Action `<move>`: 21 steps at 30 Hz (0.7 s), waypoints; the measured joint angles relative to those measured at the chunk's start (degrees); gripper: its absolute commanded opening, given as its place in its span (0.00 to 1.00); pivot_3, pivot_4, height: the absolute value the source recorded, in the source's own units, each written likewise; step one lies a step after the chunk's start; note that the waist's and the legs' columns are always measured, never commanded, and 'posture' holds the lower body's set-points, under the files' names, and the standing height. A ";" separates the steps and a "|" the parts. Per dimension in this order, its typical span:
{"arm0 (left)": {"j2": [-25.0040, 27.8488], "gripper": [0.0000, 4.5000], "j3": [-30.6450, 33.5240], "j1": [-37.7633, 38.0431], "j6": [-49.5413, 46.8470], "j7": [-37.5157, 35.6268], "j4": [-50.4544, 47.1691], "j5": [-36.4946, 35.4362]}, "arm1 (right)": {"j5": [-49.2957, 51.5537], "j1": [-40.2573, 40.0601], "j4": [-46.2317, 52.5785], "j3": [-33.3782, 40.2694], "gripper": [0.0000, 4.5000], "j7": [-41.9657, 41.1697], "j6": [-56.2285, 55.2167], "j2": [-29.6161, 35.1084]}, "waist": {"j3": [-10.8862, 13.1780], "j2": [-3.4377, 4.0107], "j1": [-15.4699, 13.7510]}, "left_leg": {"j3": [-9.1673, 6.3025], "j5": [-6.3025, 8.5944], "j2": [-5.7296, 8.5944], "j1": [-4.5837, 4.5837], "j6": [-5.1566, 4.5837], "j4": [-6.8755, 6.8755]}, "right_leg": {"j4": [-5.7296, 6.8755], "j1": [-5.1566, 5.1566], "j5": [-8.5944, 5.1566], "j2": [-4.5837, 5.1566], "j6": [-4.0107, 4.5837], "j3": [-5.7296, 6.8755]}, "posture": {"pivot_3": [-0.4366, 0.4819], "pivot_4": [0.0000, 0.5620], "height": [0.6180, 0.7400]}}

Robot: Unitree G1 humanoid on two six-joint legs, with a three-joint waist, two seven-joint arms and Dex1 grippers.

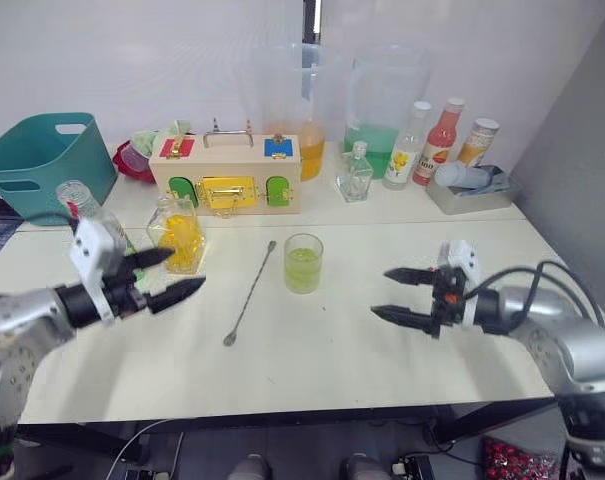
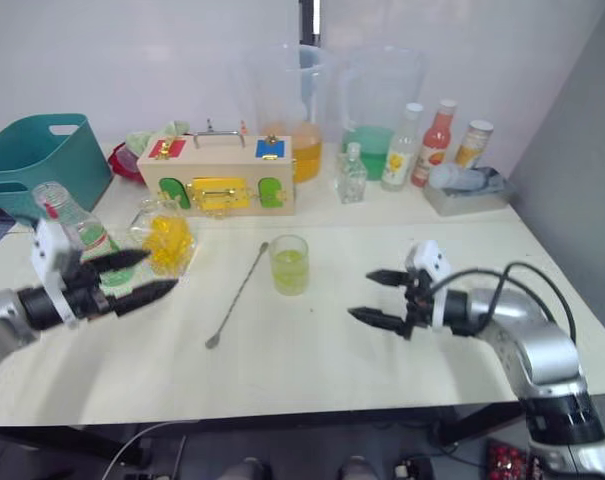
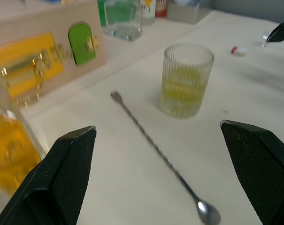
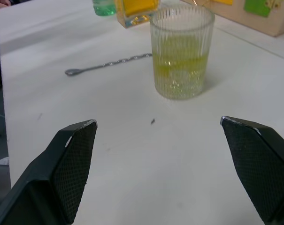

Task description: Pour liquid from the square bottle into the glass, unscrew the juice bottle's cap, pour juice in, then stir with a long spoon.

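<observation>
The glass (image 1: 303, 263) stands mid-table, about half full of yellow-green liquid. The long spoon (image 1: 250, 293) lies flat just to its left, bowl toward the front edge. The square bottle (image 1: 179, 235) with yellow contents stands further left. My left gripper (image 1: 185, 270) is open, low over the table in front of that bottle, pointing at the spoon (image 3: 160, 154). The juice bottle (image 1: 79, 203) stands behind the left wrist. A small white cap (image 3: 239, 49) with a reddish top lies on the table past the glass (image 3: 186, 79). My right gripper (image 1: 382, 292) is open, right of the glass (image 4: 181, 51), holding nothing.
Behind the square bottle sits a wooden latch box (image 1: 225, 172), with a teal basket (image 1: 37, 160) at the far left. Two tall pitchers (image 1: 382, 110), a small clear square bottle (image 1: 356, 175), two more bottles (image 1: 439, 142) and a grey tray (image 1: 469, 192) line the back right.
</observation>
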State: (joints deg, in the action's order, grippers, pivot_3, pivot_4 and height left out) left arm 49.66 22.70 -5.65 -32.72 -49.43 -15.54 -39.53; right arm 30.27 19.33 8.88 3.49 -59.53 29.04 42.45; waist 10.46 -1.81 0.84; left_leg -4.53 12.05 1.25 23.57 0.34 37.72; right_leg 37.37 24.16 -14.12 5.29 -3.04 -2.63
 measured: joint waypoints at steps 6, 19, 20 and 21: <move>-3.47 1.00 1.91 5.82 7.48 -0.32 4.16 4.72 | -0.87 -5.89 -2.61 5.57 1.00 0.55 -8.14 -1.60 | -0.01 0.01 -0.14 | 0.09 0.01 -0.11 -0.19 0.02 -0.04 | -0.26 -0.24 0.00 -0.03 0.02 0.04 | 0.48 0.27 1.00; -10.79 1.00 5.97 18.56 19.54 -0.95 10.65 9.23 | -4.51 -16.37 -19.54 15.36 1.00 0.16 -22.32 -1.34 | -0.06 0.11 -0.07 | 0.19 0.04 -0.16 -0.53 0.03 -0.12 | -0.37 -0.60 -0.02 -0.01 0.04 0.03 | 0.48 0.27 1.00; -11.00 1.00 5.97 19.02 20.04 -1.08 11.22 9.26 | -4.78 -16.54 -20.47 15.54 1.00 0.08 -22.96 -1.29 | -0.06 0.11 -0.05 | 0.20 0.04 -0.17 -0.61 0.03 -0.15 | -0.40 -0.68 -0.02 -0.03 0.04 0.03 | 0.48 0.27 1.00; -11.11 1.00 5.97 19.28 20.23 -1.19 11.68 9.31 | -4.94 -16.71 -21.09 15.57 1.00 -0.02 -23.46 -1.22 | -0.06 0.11 -0.04 | 0.20 0.04 -0.19 -0.71 0.03 -0.18 | -0.42 -0.80 -0.03 -0.04 0.06 0.04 | 0.48 0.27 1.00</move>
State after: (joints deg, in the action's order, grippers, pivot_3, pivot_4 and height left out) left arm 38.55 28.67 13.63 -12.49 -50.61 -3.85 -30.23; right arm 25.33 2.62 -12.21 19.06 -59.55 5.58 41.23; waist 10.40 -1.70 0.80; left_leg -4.33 12.09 1.07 22.86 0.37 37.54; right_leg 36.95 23.36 -14.16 5.25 -2.98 -2.59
